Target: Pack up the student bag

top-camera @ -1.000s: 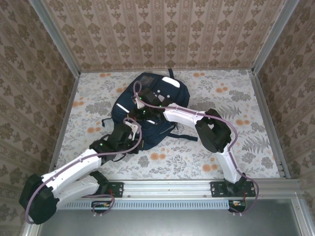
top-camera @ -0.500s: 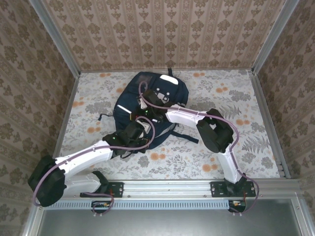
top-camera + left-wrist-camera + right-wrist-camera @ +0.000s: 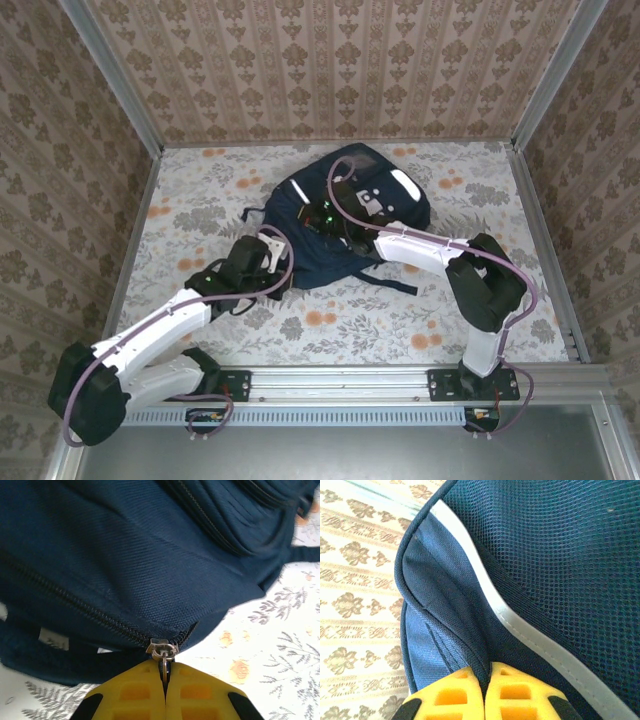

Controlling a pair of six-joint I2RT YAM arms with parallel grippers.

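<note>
Left end effector [image 3: 165, 685] pinches zipper pull [image 3: 164, 656] at student bag [image 3: 150, 555] edge; right end effector [image 3: 484, 682] clamps its fabric; open tabletop [image 3: 280, 645] rightward

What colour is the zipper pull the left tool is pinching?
Silver metal zipper pull, against the navy student bag; clearest in the left wrist view.

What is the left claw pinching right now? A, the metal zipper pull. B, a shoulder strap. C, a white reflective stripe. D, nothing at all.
A: the left wrist view shows the left claw shut on the silver zipper pull at the edge of the student bag.
</note>
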